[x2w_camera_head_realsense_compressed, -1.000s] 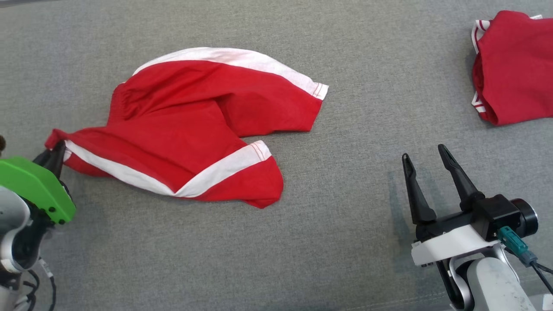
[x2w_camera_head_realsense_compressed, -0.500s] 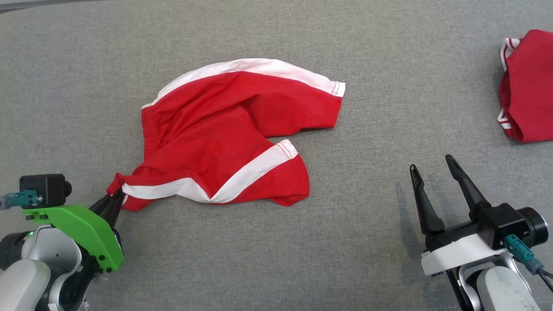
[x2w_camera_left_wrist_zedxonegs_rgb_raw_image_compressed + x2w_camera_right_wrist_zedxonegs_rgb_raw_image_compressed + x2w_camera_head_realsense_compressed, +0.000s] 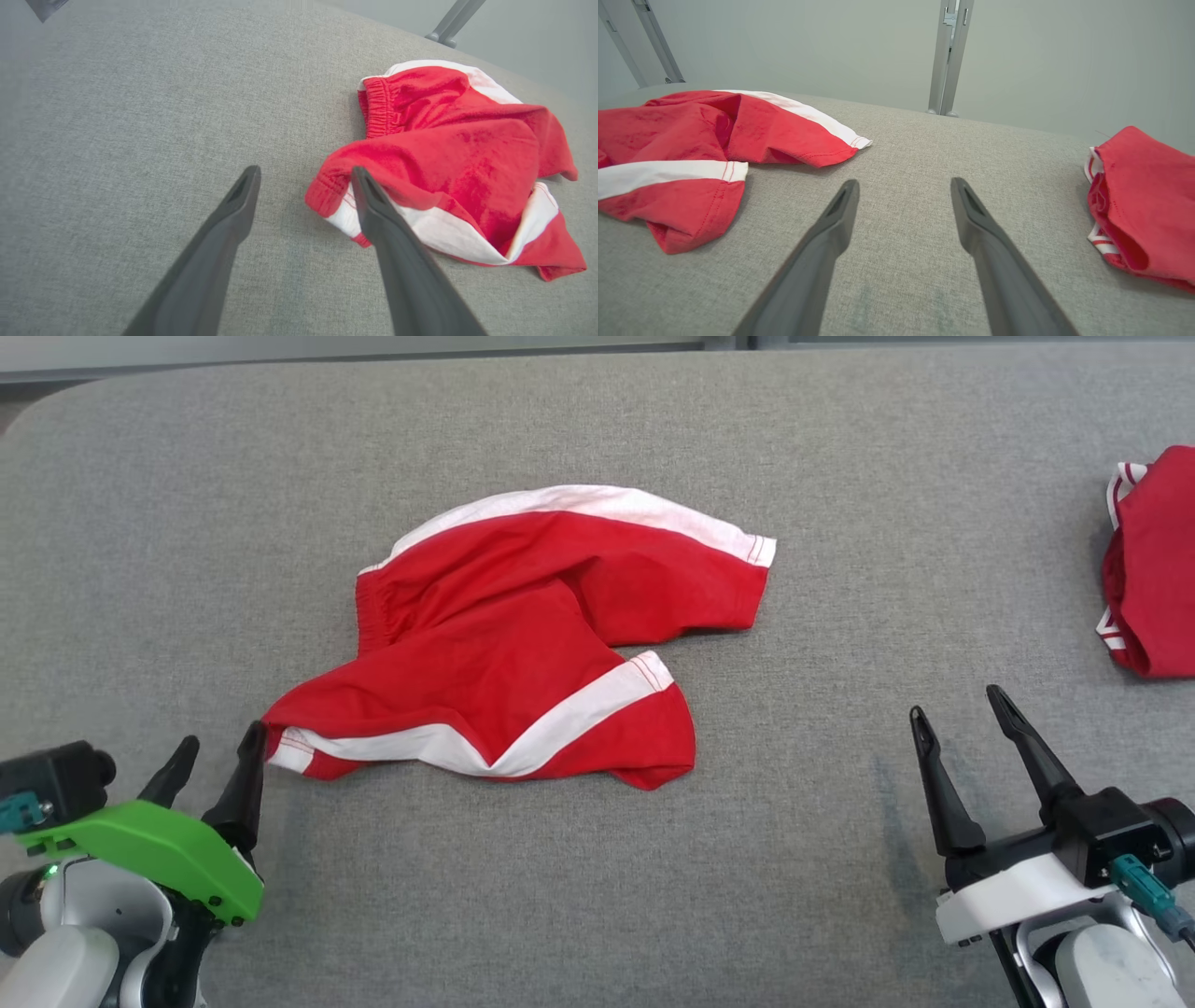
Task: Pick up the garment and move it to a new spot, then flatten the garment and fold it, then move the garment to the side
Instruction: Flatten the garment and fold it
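Shorts (image 3: 523, 635) are lying crumpled in the middle of the grey fabric (image 3: 597, 896). Left gripper (image 3: 222, 737) is gaping wide, gripping nothing, one finger right at the shorts' corner. Right gripper (image 3: 957, 702) is hovering wide open, empty, well apart. Another red garment (image 3: 1153, 560) is lying far right.

A: Count pls?
B: 2 red garments w/ white trim: shorts (image 3: 523, 644) mid-surface, second garment (image 3: 1153, 560) at right edge.
A: Grippers?
B: 2 – left gripper (image 3: 222, 735), right gripper (image 3: 957, 702), 2 dark fingers (image 3: 938, 789) ea. Plus 1 grey surface (image 3: 840, 457).
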Robot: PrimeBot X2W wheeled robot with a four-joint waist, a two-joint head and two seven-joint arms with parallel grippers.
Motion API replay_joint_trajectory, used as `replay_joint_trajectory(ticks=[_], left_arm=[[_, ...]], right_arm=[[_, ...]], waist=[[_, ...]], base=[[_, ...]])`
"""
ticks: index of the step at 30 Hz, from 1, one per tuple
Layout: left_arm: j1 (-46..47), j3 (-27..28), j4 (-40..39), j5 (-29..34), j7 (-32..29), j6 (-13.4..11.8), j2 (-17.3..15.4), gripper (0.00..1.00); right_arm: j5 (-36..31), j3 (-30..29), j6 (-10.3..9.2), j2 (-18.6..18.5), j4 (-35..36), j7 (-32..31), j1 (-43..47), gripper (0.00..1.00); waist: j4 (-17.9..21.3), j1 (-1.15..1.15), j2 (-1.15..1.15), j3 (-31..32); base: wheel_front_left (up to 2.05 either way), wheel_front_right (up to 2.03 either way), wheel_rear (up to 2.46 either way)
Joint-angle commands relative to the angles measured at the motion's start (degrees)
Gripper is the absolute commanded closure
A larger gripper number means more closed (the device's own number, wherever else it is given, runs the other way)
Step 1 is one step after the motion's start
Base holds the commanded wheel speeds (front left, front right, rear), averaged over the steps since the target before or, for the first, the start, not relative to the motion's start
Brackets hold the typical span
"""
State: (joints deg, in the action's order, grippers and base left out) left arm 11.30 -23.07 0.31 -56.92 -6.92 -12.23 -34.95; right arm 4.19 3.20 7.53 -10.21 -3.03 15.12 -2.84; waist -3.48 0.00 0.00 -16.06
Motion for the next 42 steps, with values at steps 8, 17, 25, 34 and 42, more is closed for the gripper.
replay_joint_trajectory(ticks=[8, 17, 25, 34, 42], left_arm=[[-9.0, 2.0, -4.8, 0.4, 9.3, -2.4, 3.8, 0.0], [-14.0, -3.7, -2.1, 8.1, 19.0, -1.6, 8.2, 0.0], [-14.3, -4.6, 4.6, 13.6, 22.0, 4.6, 10.9, 0.0], [-16.6, 2.7, 10.2, 20.6, 22.1, 10.3, 16.5, 0.0], [-17.5, 7.1, 12.6, 24.4, 22.1, 13.8, 19.5, 0.0]], right_arm=[[-0.2, -1.4, -0.08, -0.2, 0.2, 0.0, 4.0, 0.0], [0.2, -2.5, -0.08, 1.0, -1.2, 0.0, 9.1, 0.0], [0.6, -4.2, -0.08, 3.4, -2.4, 0.0, 13.1, 0.0], [0.5, -8.4, -0.08, 5.7, -1.1, 0.0, 13.8, 0.0], [0.4, -11.4, -0.08, 6.8, -0.7, 0.0, 14.5, 0.0]], waist=[[0.4, 0.0, 0.0, 6.2], [-0.9, 0.0, 0.0, 12.6], [-4.9, 0.0, 0.0, 17.4], [-6.7, 0.0, 0.0, 18.8], [-7.1, 0.0, 0.0, 19.5]], base=[[0.0, 0.0, 0.0], [0.0, 0.0, 0.0], [0.0, 0.0, 0.0], [0.0, 0.0, 0.0], [0.0, 0.0, 0.0]])
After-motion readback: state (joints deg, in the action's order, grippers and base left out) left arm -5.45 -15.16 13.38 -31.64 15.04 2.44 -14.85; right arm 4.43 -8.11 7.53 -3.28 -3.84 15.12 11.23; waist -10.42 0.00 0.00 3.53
